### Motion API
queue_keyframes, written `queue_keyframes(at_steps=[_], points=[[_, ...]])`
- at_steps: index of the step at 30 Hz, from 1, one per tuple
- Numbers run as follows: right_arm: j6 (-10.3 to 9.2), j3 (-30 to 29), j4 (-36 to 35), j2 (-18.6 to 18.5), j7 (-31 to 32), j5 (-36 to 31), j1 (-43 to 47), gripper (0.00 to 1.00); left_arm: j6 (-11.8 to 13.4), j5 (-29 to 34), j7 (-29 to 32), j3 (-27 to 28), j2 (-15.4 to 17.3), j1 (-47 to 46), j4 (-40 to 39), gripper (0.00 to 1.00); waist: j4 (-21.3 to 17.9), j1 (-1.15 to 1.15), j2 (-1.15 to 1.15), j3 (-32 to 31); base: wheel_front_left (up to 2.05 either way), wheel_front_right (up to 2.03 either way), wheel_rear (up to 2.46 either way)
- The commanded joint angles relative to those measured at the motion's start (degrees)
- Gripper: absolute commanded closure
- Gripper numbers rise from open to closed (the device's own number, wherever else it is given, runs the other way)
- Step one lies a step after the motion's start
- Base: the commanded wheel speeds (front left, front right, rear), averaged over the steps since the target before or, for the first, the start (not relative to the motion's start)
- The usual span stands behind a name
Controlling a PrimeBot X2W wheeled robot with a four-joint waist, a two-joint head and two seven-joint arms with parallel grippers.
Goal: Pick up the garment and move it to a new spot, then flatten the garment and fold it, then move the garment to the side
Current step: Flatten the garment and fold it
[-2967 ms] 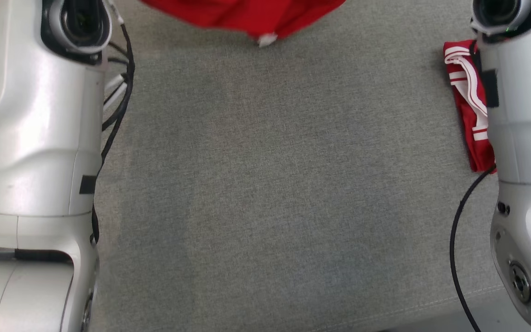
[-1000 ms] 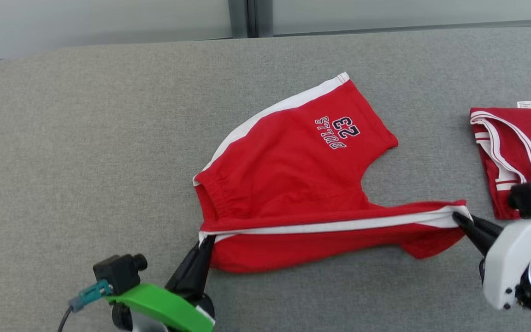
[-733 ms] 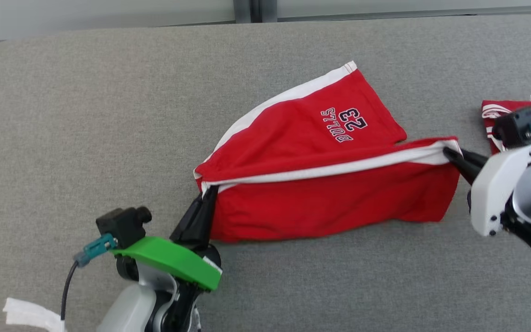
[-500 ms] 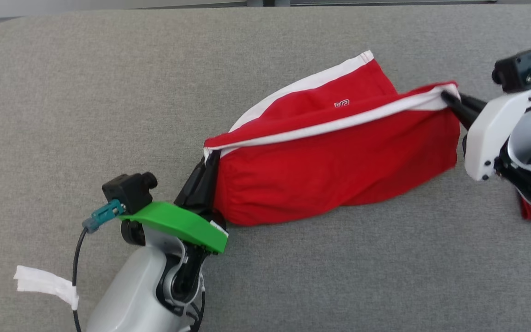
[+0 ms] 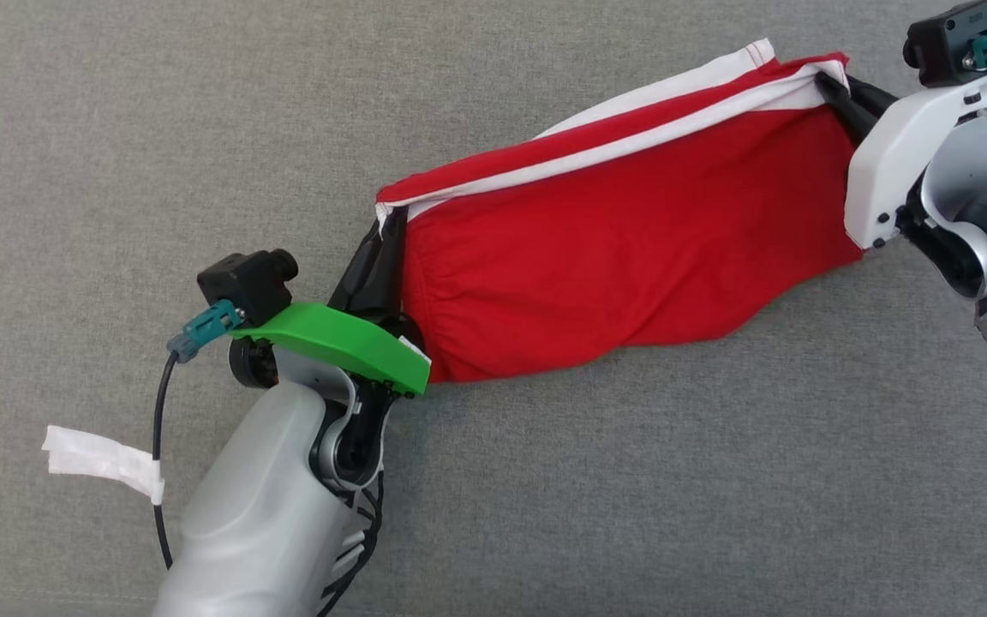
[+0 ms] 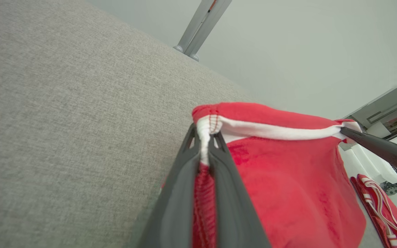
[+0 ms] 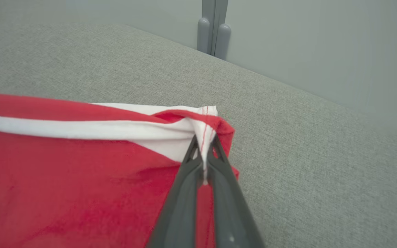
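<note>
Garment point(image 5: 613, 240): red shorts with a white side stripe, on the grey desk point(image 5: 545, 480). The striped edge is raised and the lower cloth trails on the desk.
Left pincer point(image 5: 386, 227): pressed together on the garment's waistband corner, at its left end.
Right pincer point(image 5: 828, 84): pinching the garment's leg-hem corner, at its right end.
Head view alone: the garment's full span, taut between both pincers; white tape tag point(image 5: 99, 458) on a cable, near-left of the garment.
Left wrist view alone: second red striped garment point(image 6: 377, 203) past the garment's right end.
Wrist views: the desk's far edge behind the garment, then a grey post point(image 7: 214, 27) and wall.
Change, one second back: the garment lay spread with its "23 BULLS" print up; the lifted layer now covers the print. Both corners are still gripped.
Open room: bare desk left of the garment and on its near side.
</note>
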Motion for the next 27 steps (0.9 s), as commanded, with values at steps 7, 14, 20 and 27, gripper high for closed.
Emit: queue_keyframes(at_steps=[7, 14, 20, 27], points=[[-0.11, 1.0, 6.2, 1.5, -5.6, 0.5, -3.4, 0.00, -0.6, 0.0, -1.1, -1.3, -0.1, -3.3, 3.3, 0.00, 1.5, 0.00, 0.00, 1.2, 0.00, 0.00, 0.00], [-0.11, 1.8, 9.2, 2.9, -10.3, 2.8, -4.9, 0.00, -0.9, 0.0, -1.2, 0.6, -0.2, -2.4, 0.9, 0.00, 1.8, 0.00, 0.00, 0.1, 0.00, 0.00, 0.00], [-0.11, 0.4, 11.3, 1.6, -8.1, 6.1, -2.7, 0.00, -0.5, 7.5, -1.1, 7.1, -0.1, 1.8, -4.8, 0.00, 1.9, 0.00, 0.00, -2.5, 0.00, 0.00, 0.00], [-0.10, -5.7, 16.1, 2.8, -0.9, 10.4, 1.4, 0.00, -0.4, 22.9, -1.1, 13.4, -0.2, 9.2, -13.5, 0.00, 2.6, 0.00, 0.00, -4.7, 0.00, 0.00, 0.00]])
